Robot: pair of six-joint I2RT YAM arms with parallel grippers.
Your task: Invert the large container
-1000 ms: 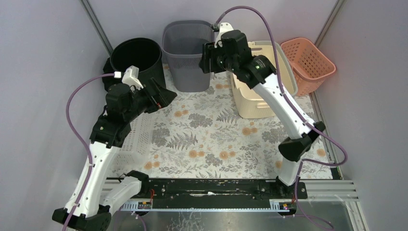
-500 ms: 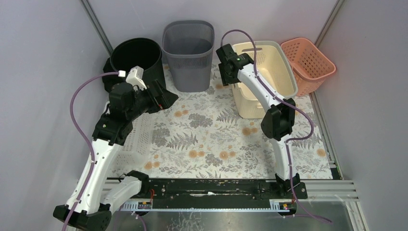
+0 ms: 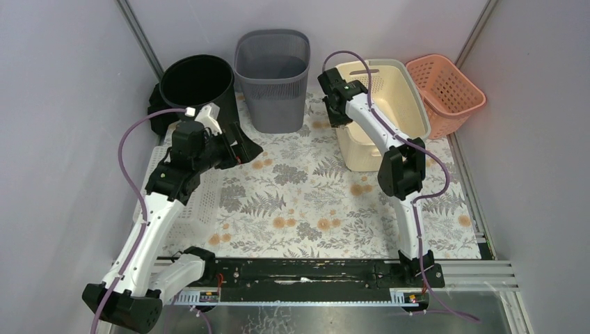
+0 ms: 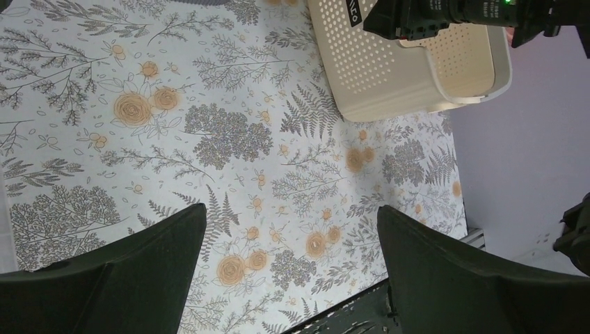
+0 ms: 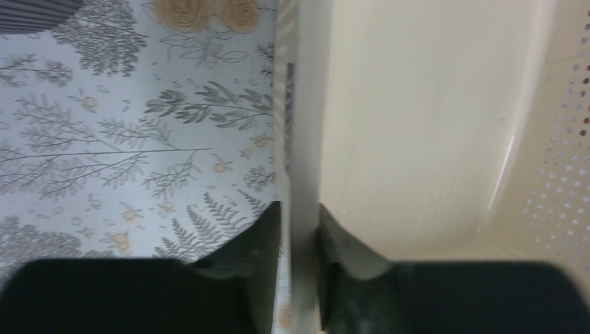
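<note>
The large cream basket stands upright at the back right of the floral mat. My right gripper is at its left wall. In the right wrist view the gripper is shut on the basket's rim, one finger outside and one inside. My left gripper hangs open and empty above the mat, in front of the black bin. In the left wrist view its fingers are spread wide over the mat, and the cream basket shows at the top with the right arm on it.
A black round bin and a grey bin stand at the back. An orange basket stands at the back right corner. A white perforated tray lies on the left under my left arm.
My right gripper has moved from above the grey bin down to the cream basket's left rim and now grips it. My left arm has shifted slightly right.
</note>
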